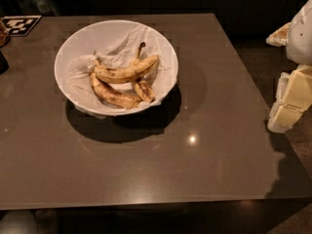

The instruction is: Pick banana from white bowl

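Note:
The white bowl [70, 48] stands on the far left part of the brown table, lined with crumpled white paper. Three bananas lie in it. The banana [126, 72], long, yellow and speckled, lies across the top of the other two. A browner curved banana [113, 97] lies under it towards the front, and a partly hidden banana [145, 90] lies to its right. My gripper [290, 101], cream-white, hangs at the right edge of the view, beyond the table's right edge and far from the bowl, holding nothing that I can see.
The brown table [204, 155] fills most of the view, with its front edge near the bottom. A black-and-white marker tag [19, 24] lies at the far left corner. A dark object [2, 62] sits at the left edge.

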Action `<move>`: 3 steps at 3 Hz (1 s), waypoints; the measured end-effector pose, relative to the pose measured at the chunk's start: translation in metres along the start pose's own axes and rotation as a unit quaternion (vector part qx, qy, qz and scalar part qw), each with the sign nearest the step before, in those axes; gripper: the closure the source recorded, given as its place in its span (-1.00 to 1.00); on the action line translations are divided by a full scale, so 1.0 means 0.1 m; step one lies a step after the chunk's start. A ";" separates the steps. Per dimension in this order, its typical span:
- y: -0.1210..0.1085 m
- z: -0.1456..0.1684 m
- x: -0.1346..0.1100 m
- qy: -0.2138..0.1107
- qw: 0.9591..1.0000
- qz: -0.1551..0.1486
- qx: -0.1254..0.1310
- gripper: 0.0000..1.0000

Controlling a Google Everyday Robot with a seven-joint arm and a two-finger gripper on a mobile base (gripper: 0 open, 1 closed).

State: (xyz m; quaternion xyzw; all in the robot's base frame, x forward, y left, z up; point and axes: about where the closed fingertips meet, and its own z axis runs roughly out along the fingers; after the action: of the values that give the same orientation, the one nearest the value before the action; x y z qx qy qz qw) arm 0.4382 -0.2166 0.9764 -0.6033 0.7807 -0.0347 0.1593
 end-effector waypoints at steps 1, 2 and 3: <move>0.00 0.00 0.00 0.000 1.000 0.000 0.000 -1.00; -0.06 0.01 -0.10 -0.007 1.000 -0.013 -0.006 -1.00; -0.20 0.10 -0.31 -0.023 0.998 -0.043 -0.029 -1.00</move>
State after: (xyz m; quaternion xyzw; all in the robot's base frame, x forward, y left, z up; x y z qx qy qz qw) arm 0.4664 -0.1908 0.9784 -0.6415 0.7506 -0.0053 0.1581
